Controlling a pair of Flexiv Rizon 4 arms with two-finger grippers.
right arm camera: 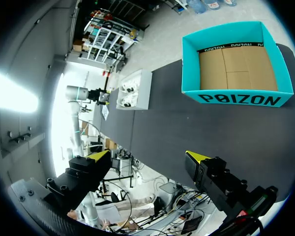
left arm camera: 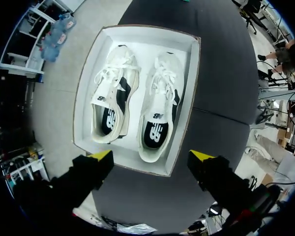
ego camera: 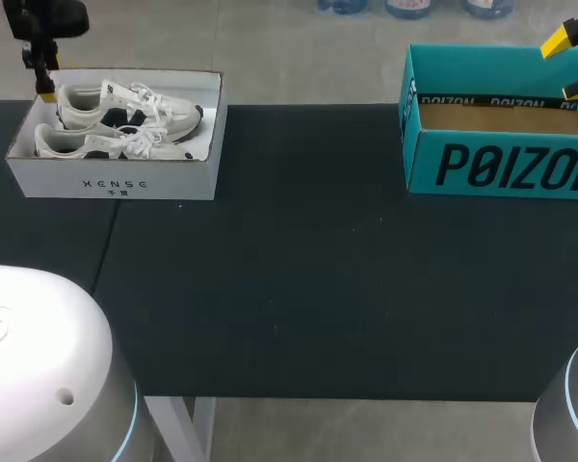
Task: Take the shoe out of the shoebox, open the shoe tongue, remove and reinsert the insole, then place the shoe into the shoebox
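Note:
A white shoebox (ego camera: 116,178) stands at the table's far left, and two white sneakers with black patches lie side by side in it: one (ego camera: 125,104) at the back, one (ego camera: 101,144) in front. My left gripper (ego camera: 44,92) hangs open over the box's left end. In the left wrist view the pair (left arm camera: 160,105) lies below my open left gripper (left arm camera: 152,157), soles down and insoles showing, inside the white shoebox (left arm camera: 184,113). My right gripper (ego camera: 568,65) is open above the far right, with nothing between its fingers (right arm camera: 101,156).
A teal box (ego camera: 501,168) with a bare cardboard floor stands at the table's far right; in the right wrist view this teal box (right arm camera: 236,98) is ahead of my right gripper (right arm camera: 148,156). Black table cloth (ego camera: 299,269) spans the space between the two boxes.

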